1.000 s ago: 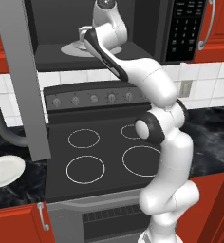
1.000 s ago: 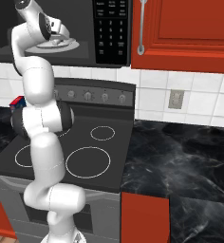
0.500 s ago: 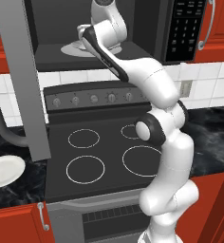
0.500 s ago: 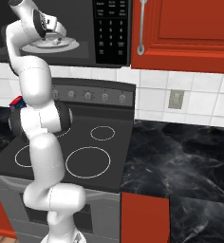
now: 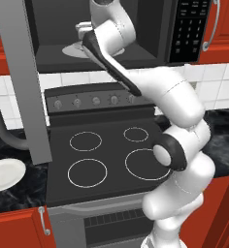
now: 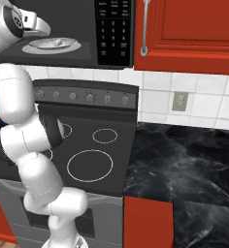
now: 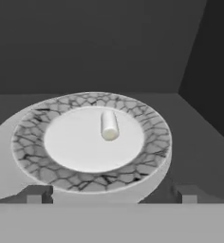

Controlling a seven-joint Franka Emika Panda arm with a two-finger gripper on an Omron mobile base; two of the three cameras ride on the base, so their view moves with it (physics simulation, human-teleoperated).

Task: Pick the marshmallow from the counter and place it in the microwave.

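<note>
The small white cylindrical marshmallow (image 7: 109,125) is seen lying on its side on the round crackle-rimmed white plate (image 7: 33,156) inside the large dark grey-black microwave (image 5: 150,29). The two-finger gripper (image 7: 111,199) is spread wide with nothing held, its tips set apart below the plate. The placing step is judged done; a clean withdrawal from the cavity without knocking the plate is called for next.

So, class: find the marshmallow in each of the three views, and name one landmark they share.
Left base view: cannot tell; the arm covers most of the plate inside the microwave.
Right base view: small pale lump on the plate, upper left.
Hand view: lying on its side at the plate's centre.
Shared landmark: the plate.
</note>
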